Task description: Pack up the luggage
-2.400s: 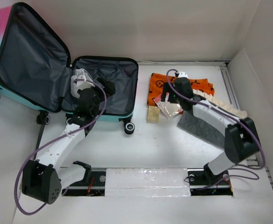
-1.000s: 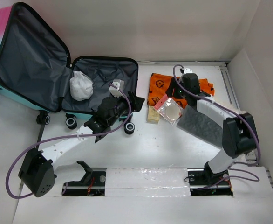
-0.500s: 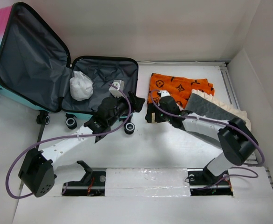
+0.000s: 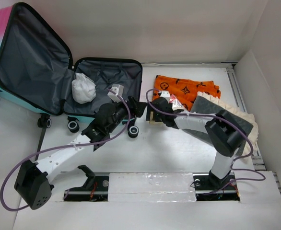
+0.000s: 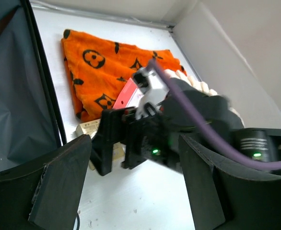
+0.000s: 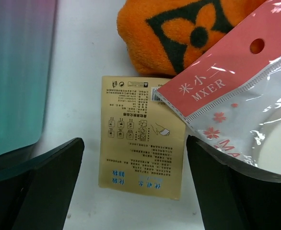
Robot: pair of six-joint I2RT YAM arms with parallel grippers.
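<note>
The luggage [image 4: 107, 86] lies open at the left, its lid [image 4: 30, 57] propped up, with a white bundle [image 4: 83, 88] on the dark lining. My left gripper [image 4: 139, 106] hovers by the suitcase's right rim, open and empty [image 5: 133, 191]. Close to its right, my right gripper [image 4: 153, 112] stands open just above a tan printed packet [image 6: 143, 136] on the table, one finger [image 6: 44, 187] on each side of it. A clear bag with a pink header [image 6: 236, 110] overlaps the packet's corner. Behind them lies an orange patterned towel [image 6: 179, 33].
The teal suitcase shell [image 6: 16, 72] rises just left of the packet. A folded grey and cream cloth [image 4: 205, 103] lies right of the orange towel [image 4: 186, 88], under the right arm. White walls close in the back and right. A wheel [image 4: 133, 131] sticks out below the suitcase.
My right gripper swung left and down over the tan packet. My left arm left the white bundle in the suitcase and moved right.
</note>
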